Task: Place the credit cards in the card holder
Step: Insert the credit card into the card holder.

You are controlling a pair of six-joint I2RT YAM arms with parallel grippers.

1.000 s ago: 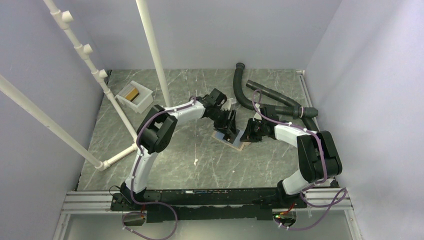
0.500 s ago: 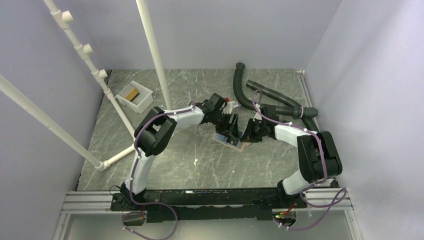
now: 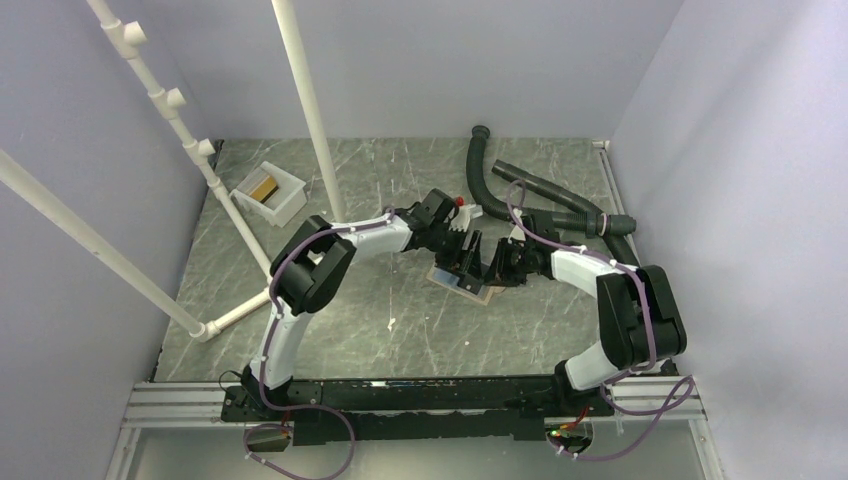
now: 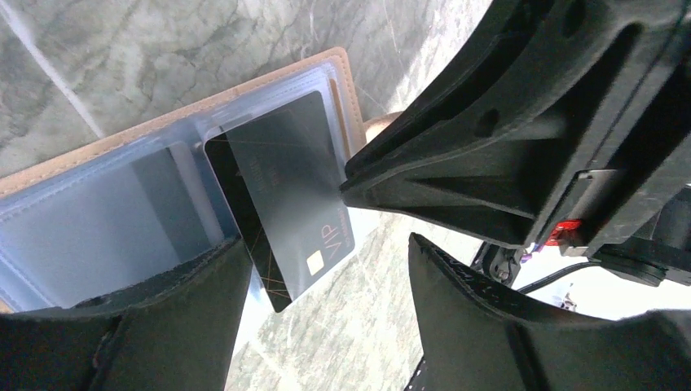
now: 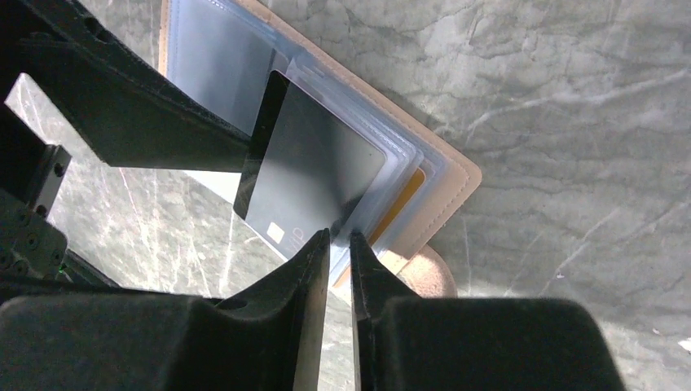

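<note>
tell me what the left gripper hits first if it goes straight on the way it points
Probably the black card, which sticks out of the holder right between the fingers of the open left gripper. The right gripper is close beside that line, though depth is unclear.

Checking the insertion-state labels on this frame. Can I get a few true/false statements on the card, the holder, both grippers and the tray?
1. The card holder lies open on the table. True.
2. The dark card is fully inside a sleeve. False: one end sticks out of the clear sleeve.
3. The left gripper is shut on the dark card. False: its jaws stand wide apart. The right gripper is the one pinched on the card's edge.
4. A golden card sits in another sleeve of the holder. True.
5. The white tray is empty. False: a golden-brown item lies in it.
</note>
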